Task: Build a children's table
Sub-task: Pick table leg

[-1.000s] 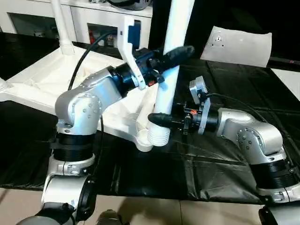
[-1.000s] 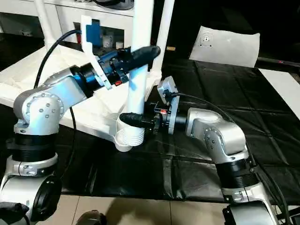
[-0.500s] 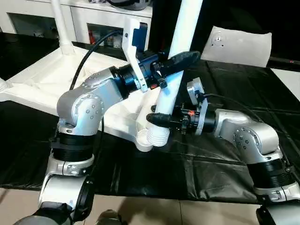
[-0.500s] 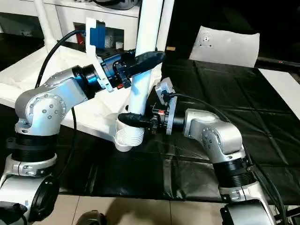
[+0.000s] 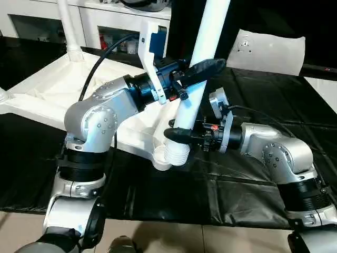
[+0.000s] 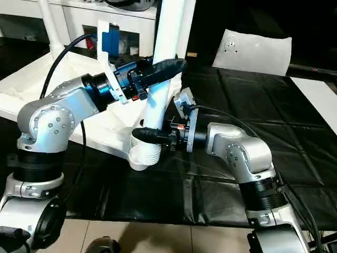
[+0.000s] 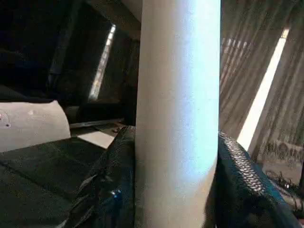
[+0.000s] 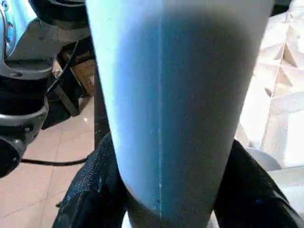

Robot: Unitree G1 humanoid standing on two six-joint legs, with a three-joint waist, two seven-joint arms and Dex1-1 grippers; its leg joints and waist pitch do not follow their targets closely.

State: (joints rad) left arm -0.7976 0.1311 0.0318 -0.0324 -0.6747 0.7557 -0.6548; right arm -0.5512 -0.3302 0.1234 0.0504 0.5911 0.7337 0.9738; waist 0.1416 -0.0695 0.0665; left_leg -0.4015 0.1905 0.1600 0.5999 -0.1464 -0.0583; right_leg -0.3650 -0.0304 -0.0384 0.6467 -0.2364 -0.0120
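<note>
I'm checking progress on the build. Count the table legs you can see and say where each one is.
3. One leg stands at the tabletop's near corner socket, held by the left gripper and right gripper. Another leg stands at one far corner. A third stands behind the held leg, at the other far corner.

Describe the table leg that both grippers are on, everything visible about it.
The leg is a long, round, smooth white plastic tube, widening downward to a ribbed, threaded-looking end. It stands nearly upright, leaning slightly, its top running out of view. Its ribbed end sits at the round corner socket of the upturned tabletop; whether it is fully seated cannot be told. The left gripper clasps it higher up, the right gripper low down, just above the ribs.
</note>
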